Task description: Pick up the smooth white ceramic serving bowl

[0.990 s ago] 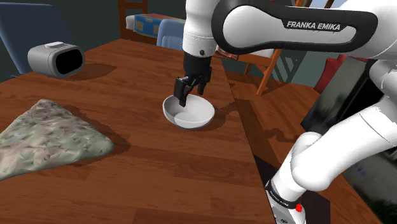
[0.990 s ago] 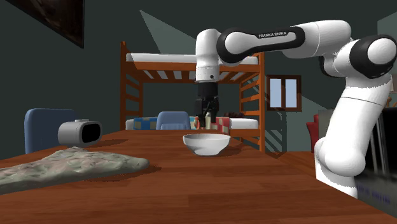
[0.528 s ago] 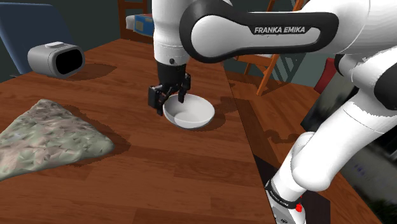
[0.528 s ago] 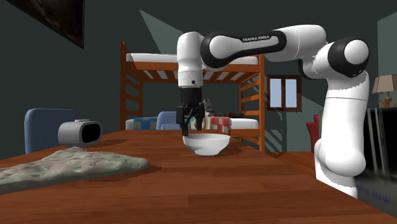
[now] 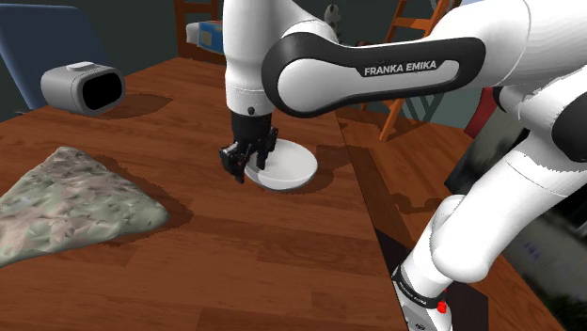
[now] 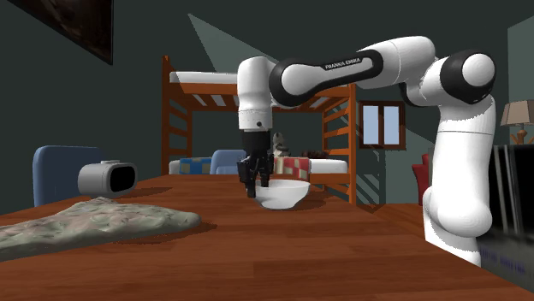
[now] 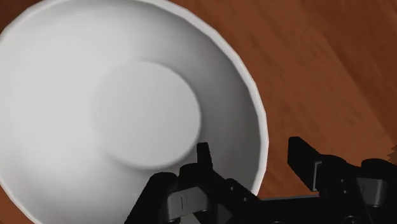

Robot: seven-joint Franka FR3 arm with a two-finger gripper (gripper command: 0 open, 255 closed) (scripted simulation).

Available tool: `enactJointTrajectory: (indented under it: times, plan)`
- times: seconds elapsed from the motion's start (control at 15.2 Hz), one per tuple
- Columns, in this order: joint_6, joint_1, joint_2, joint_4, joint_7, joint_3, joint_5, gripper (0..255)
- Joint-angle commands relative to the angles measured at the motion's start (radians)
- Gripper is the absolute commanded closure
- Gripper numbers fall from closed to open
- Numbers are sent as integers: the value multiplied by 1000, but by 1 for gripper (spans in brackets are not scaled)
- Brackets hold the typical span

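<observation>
A plain white bowl [image 5: 290,165] rests on the brown wooden table [image 5: 235,254]. In the second exterior view the bowl [image 6: 284,195] stands near the middle of the tabletop. My black gripper [image 5: 246,167] hangs down at the bowl's rim on the shoulder view's left side, low over the table [image 6: 342,256]. Seen from the wrist, the bowl [image 7: 127,95] lies close below, and my gripper [image 7: 253,151] is open and straddles its rim. One finger is inside the bowl, the other outside over the wood. Neither finger presses the rim.
A crumpled grey-green cloth [image 5: 66,202] lies on the table at the shoulder view's left. A grey boxy device [image 5: 83,87] stands at the far corner. The table's edge [image 5: 365,202] runs just right of the bowl. A bunk bed [image 6: 214,85] and a blue chair [image 6: 56,171] stand behind.
The arm has swung toward the shoulder view's left and come down. The gripper went from above the bowl's far side to its left rim, now lower and astride it.
</observation>
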Motion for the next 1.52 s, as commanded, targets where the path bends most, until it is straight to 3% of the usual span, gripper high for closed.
enactJointTrajectory:
  times: [0.0,0.53,1.45]
  plan:
    - [2,0,0,-2,0,0,0,255]
    - [2,0,2,0,2,1,-1,255]
    - [-187,-3,15,201,-14,0,-6,255]
